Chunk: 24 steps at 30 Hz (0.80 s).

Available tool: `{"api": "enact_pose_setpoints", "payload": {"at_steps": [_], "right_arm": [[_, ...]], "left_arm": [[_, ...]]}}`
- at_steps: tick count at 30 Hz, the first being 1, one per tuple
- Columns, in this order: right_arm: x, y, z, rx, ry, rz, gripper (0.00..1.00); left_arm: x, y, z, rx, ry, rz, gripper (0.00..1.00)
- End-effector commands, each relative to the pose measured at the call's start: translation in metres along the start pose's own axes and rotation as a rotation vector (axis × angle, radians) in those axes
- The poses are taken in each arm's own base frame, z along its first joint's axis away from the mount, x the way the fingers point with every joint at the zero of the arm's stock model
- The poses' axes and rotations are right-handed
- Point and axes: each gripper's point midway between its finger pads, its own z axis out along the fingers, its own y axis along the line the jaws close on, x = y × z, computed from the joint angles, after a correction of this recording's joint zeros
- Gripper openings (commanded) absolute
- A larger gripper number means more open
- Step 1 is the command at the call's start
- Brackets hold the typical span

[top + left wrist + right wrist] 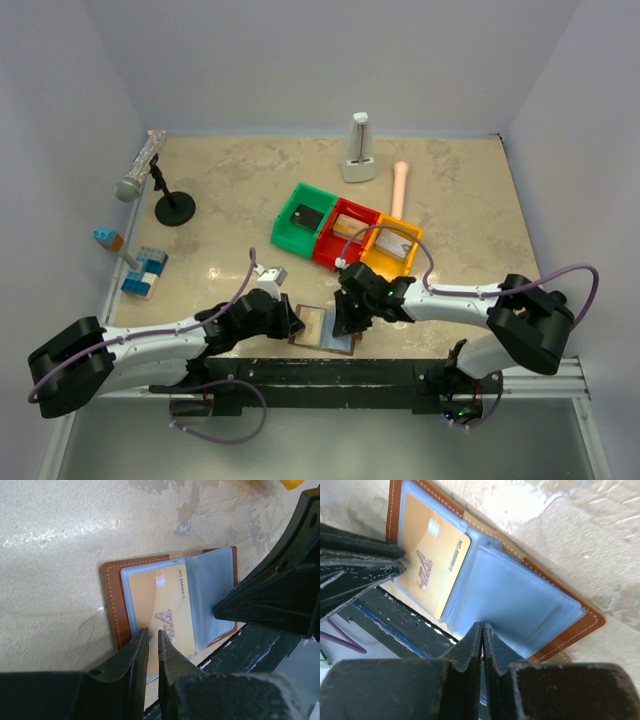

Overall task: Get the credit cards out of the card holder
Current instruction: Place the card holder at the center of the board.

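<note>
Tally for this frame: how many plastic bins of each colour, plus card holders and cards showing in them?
Green bin: 1
Red bin: 1
Yellow bin: 1
Card holder: 1
Gold card showing in it: 1
Total: 5

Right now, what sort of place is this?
Probably a robot test cell: plain walls box in a table, and unrelated props sit on it, such as a microphone and coloured bins.
</note>
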Motion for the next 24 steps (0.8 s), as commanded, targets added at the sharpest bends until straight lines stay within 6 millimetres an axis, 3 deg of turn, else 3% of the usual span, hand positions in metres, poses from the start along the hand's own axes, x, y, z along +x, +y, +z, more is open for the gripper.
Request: {"api": "enact_pose_setpoints", "payload": {"at_steps": [1,9,12,20,24], "right_arm": [[-0.016,-0.024,0.004,0.083,-0.050,-0.015,0.08],[-0.026,-0.050,-0.009,0.175,-0.075,-0.031,0.08],[-0.032,-0.047,-0.023,0.171,-0.114,-0.060,0.10],[-0.049,0.024,-0.063,-0.021,-0.242,-0.212,0.23],[-0.053,0.056,-0.061,-0.157,-0.287,-0.207,0.43]], "left_arm": [[0.007,0.012,-0.005,-0.031,-0.001,-0.021,0.18],[-0.002,0.015,-0.012,-0.043,-0.052,-0.025,0.18],[-0.006,0.015,-0.013,-0.044,-0.068,-0.024,0.18],[-0.023,0.005,-0.020,-0.032,-0.119,0.007,0.19],[-0.026,0.002,-0.020,-0.031,-0.119,0.024,0.19]]}}
